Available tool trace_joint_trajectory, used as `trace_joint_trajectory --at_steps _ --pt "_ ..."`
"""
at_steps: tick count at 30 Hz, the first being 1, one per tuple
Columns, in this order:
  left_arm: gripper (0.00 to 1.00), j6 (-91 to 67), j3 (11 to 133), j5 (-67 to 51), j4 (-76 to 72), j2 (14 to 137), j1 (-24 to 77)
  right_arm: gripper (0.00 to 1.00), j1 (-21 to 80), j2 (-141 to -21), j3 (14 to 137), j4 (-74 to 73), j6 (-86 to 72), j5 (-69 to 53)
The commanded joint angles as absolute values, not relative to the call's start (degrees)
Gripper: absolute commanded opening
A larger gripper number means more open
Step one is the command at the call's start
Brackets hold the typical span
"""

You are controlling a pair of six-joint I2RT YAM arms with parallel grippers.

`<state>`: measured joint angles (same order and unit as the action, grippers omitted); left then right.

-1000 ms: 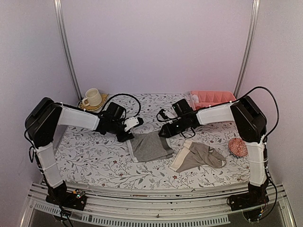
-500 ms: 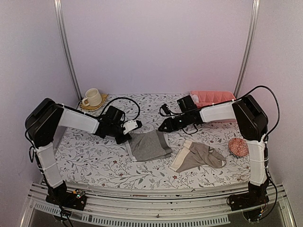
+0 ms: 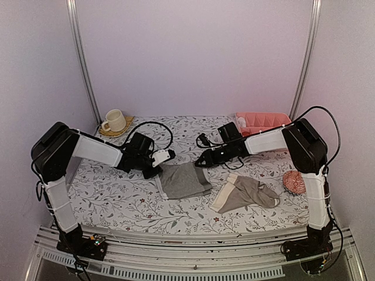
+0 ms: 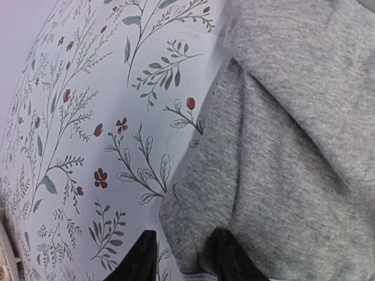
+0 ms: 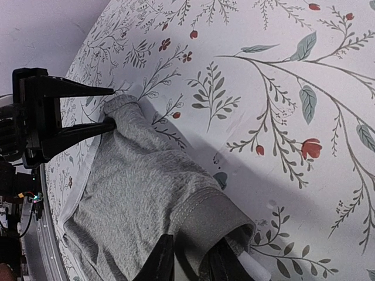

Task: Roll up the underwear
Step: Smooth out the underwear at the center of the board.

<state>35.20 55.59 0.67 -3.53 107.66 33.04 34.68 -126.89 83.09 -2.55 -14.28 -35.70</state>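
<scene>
So both arms are reaching in over the flower-printed tablecloth (image 3: 117,193), one at each far corner of the grey cloth briefs with white edging (image 3: 184,180), which lie flat about mid-table. I reckon that's to take the far hem at both ends so the roll starts off even rather than skewed.

The right gripper (image 5: 193,243) has a hump of the stitched hem bunched up between its fingers, so those jaws look clamped on the cloth. The left gripper (image 4: 184,234) straddles the opposite corner with fabric in the gap. From its wrist view I honestly can't tell if it's biting yet or just set around the edge.

The taupe cloth briefs with the wide cream waistband (image 3: 246,193) sit crumpled just beside the grey pair, to the right, with neither gripper on them. My guess is they're next in line.
</scene>
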Motion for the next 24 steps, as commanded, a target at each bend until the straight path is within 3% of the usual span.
trace_joint_trajectory --at_steps 1,8,15,22,24 --pt "0.36 35.55 54.93 0.63 -4.74 108.49 32.52 0.20 34.30 -127.11 83.55 -1.60 -14.72 -36.08" --pt "0.26 35.86 54.64 2.22 -4.98 108.81 32.67 0.03 33.24 -126.27 81.27 0.55 -16.44 -34.04" --pt "0.17 35.98 53.79 4.48 -6.07 108.31 32.79 0.02 32.60 -123.43 76.46 3.61 -18.31 -30.30" --pt "0.15 36.36 53.74 6.53 -7.57 108.68 32.72 0.02 32.34 -122.34 74.93 4.25 -18.72 -29.24" --pt "0.09 36.43 53.85 7.46 -8.06 109.00 32.70 0.02 32.34 -121.99 74.60 4.20 -18.72 -28.50"
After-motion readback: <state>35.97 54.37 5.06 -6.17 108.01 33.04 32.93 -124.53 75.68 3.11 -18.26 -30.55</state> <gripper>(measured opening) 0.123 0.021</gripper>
